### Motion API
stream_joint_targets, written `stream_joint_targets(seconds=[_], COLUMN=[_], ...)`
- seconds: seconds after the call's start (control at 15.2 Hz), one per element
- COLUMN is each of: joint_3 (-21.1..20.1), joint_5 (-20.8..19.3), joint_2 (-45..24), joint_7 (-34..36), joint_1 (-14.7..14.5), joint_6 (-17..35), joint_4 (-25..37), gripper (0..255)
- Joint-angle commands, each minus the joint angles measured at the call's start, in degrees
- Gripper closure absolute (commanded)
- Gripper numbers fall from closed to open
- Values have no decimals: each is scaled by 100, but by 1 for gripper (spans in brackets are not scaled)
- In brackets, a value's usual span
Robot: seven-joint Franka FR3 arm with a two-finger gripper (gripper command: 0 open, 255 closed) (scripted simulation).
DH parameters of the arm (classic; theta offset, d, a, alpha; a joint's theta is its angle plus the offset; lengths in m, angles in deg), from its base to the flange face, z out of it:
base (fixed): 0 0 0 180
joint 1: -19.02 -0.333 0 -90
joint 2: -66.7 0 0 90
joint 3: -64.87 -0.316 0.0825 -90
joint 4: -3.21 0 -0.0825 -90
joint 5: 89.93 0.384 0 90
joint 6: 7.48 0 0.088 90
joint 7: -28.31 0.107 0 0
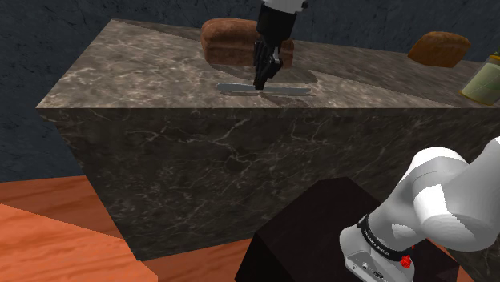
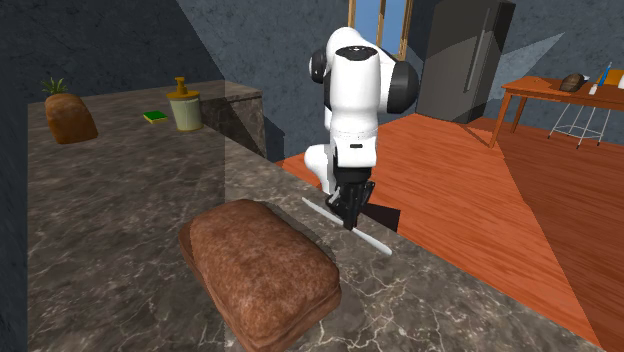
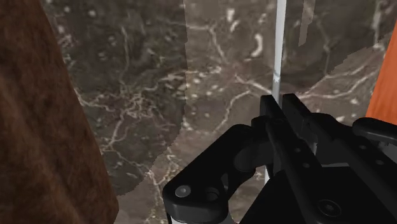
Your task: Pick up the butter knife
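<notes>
Here, gripper (image 1: pixel 260 82) clasping butter knife (image 1: pixel 290 90) (thin, pale), bread loaf (image 1: pixel 228 44) near.

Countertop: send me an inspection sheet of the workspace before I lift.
Surface: dark marble counter.
Job's things: butter knife near the counter's edge.
Clutter: brown loaf just behind the knife; pineapple, bottle and green sponge farther off.
Grippers: pincer shut on the knife's middle.
Cables: nothing seen.
Surroundings: wooden floor, dark fridge, table.
</notes>
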Motion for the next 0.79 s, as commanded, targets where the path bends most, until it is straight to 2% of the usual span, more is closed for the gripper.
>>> stream_joint_targets(seconds=[0.0,0.33,0.73], joint_3=[0,3,6], joint_5=[0,0,-5], joint_2=[1,-10,-43], joint_7=[0,-5,10], joint_1=[0,1,2], joint_6=[3,2,-459], joint_4=[-3,8,503], gripper=[255,255,255])
